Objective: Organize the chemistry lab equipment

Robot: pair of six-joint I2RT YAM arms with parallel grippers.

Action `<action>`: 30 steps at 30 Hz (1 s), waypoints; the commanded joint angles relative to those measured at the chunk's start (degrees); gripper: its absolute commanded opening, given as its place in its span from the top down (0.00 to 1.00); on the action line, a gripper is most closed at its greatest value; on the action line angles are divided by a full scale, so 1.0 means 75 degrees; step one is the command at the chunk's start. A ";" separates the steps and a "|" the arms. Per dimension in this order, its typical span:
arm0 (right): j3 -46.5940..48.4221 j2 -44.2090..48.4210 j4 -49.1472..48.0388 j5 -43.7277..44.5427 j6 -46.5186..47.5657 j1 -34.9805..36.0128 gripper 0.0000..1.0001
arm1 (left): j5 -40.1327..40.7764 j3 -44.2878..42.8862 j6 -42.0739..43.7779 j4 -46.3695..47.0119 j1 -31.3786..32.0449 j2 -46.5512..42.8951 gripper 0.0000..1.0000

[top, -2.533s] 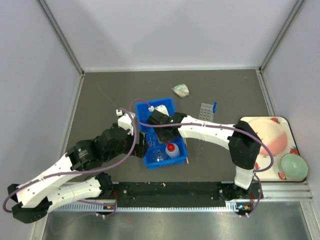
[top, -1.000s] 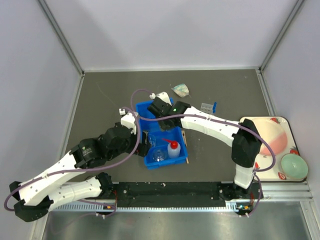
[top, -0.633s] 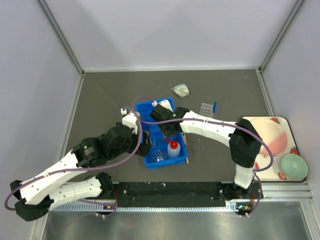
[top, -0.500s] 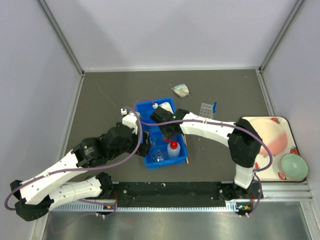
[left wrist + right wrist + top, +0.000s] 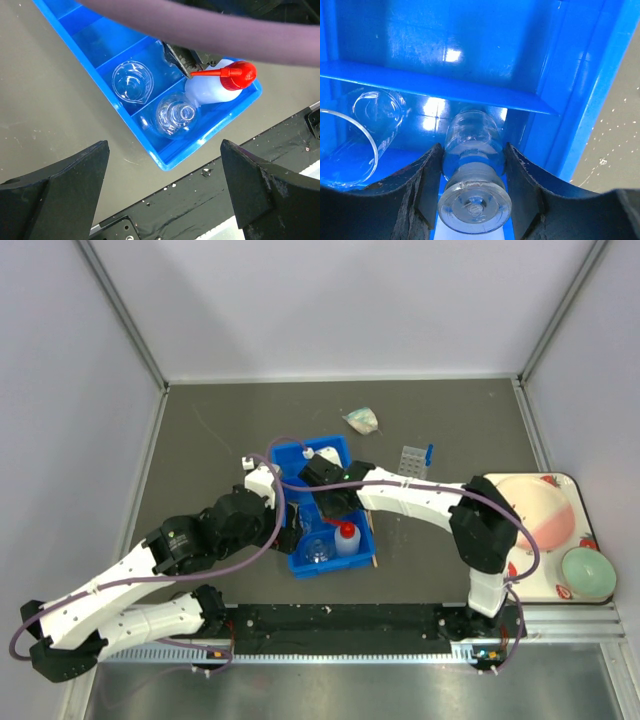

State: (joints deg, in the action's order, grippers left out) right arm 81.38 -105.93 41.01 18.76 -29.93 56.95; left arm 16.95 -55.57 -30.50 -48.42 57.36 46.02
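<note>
- Seen from above, two white and black robot arms reach from the near edge of a dark counter (image 5: 220, 420) to a blue divided bin (image 5: 288, 455) near its middle.
- The right end effector (image 5: 472, 149) is down inside the bin. Its two black fingers (image 5: 427, 185) are clamped on the neck of a small clear glass flask (image 5: 472, 132).
- The flask's mouth faces the wrist camera and its body points toward the bin floor. Whether its base is touching the floor cannot be told.
- A clear beaker (image 5: 132, 80) stands just beside the held flask.
- In the nearest part of the bin sit a round flask (image 5: 175, 115) and a white squeeze bottle (image 5: 212, 90). The bottle's red nozzle points at the right fingers and comes very close to them.
- The left end effector (image 5: 163, 146) hovers over the bin's near left side with its fingers wide apart, holding nothing.
- A clear tube rack (image 5: 411, 461) sits out on the counter with a blue-capped tube (image 5: 429, 453) beside it. A small crumpled item (image 5: 361, 420) lies farther back, and a thin wooden clamp (image 5: 375, 552) lies along the bin's right side.
- The step in hand looks like setting the flask down in its compartment.
- To do it well, lower the flask straight down until the base sits flat, then part the fingers slowly so the glass does not tip.
- Lift straight up afterwards, because a sideways drift could knock the beaker or catch the red nozzle.
- The left arm is best kept where it is, clear of the bin.
</note>
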 commanded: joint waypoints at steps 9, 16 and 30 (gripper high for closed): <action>-0.0070 -0.0313 -0.0535 -0.0099 -0.0181 0.0001 0.73 | 0.0037 0.0003 -0.0011 0.0140 -0.0020 -0.0136 0.02; -0.0152 -0.0325 -0.0535 -0.0064 -0.0193 0.0001 0.55 | 0.0037 0.0003 0.0000 0.0163 -0.0020 -0.0066 0.02; 0.0047 0.0131 -0.0254 0.0040 -0.0146 0.0059 0.36 | 0.0014 -0.0008 0.0012 0.0199 -0.0020 -0.0031 0.01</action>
State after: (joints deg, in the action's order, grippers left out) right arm 80.25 -108.42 38.63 17.93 -30.72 56.99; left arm 16.97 -55.57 -30.52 -48.45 57.36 45.89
